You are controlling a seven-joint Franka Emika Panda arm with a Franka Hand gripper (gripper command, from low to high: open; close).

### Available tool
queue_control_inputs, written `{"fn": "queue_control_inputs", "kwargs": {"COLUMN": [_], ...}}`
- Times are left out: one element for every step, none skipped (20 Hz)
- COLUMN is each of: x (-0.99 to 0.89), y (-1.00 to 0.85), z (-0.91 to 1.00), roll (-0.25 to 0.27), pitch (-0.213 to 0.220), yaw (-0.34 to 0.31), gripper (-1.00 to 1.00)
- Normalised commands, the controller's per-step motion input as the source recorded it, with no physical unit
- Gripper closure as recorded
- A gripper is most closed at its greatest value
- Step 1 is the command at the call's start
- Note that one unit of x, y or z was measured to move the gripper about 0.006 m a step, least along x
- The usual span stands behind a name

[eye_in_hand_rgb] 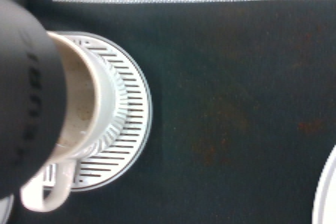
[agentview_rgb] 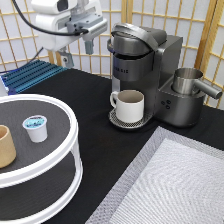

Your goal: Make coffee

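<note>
At the exterior view's top left, hanging high above the black bench [agentview_rgb: 95, 135]: the hand [agentview_rgb: 77, 54], spreading its two fingers and pinching nothing, with the arm above it running off past the top edge.

Well below and apart from it, at the exterior view's left, sitting upright on the upper tier of a white round stand [agentview_rgb: 71, 150]: the coffee pod [agentview_rgb: 35, 128], turning its blue foil top upward, touching nothing but the tier.

Just beside the pod toward the exterior view's left, being cut by the picture's edge: a tan wooden cup [agentview_rgb: 5, 146], showing only part of its body. Likewise being cut at the left and bottom: the stand itself, hiding most of its lower tier in shadow.

Near the exterior view's middle, standing on the drip grille [agentview_rgb: 116, 121] under the closed head of the coffee machine [agentview_rgb: 145, 50]: a white mug [agentview_rgb: 130, 106], pointing its handle toward the exterior view's left.

In the wrist view, hiding part of the mug [eye_in_hand_rgb: 79, 115] behind the machine's dark head [eye_in_hand_rgb: 19, 100], and showing the grille [eye_in_hand_rgb: 127, 120] around it. At that picture's edge, showing a pale curved sliver [eye_in_hand_rgb: 328, 190], too little to identify.

Lying open between stand and machine: a broad stretch of bare bench [eye_in_hand_rgb: 240, 125], bordering a grey woven mat [agentview_rgb: 175, 185] at the exterior view's bottom right.
</note>
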Motion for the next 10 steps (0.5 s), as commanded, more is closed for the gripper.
{"fn": "queue_control_inputs", "kwargs": {"x": [0.91, 0.91, 0.91, 0.92, 0.91, 0.91, 0.91, 0.86, 0.82, 0.77], "y": [0.0, 0.0, 0.0, 0.0, 0.0, 0.0, 0.0, 0.0, 0.03, 0.0], "z": [0.61, 0.56, 0.52, 0.52, 0.51, 0.51, 0.52, 0.51, 0.51, 0.49], "roll": [0.095, 0.103, 0.107, 0.105, 0.114, 0.126, 0.14, 0.148, 0.145, 0.161], "pitch": [0.22, 0.224, 0.23, 0.233, 0.236, 0.236, 0.216, 0.184, 0.159, 0.137], "yaw": [0.0, 0.0, 0.0, 0.0, 0.0, 0.0, 0.0, 0.0, 0.0, 0.0], "gripper": [-1.0, -1.0, -1.0, -1.0, -1.0, -1.0, -1.0, -1.0, -1.0, -1.0]}}
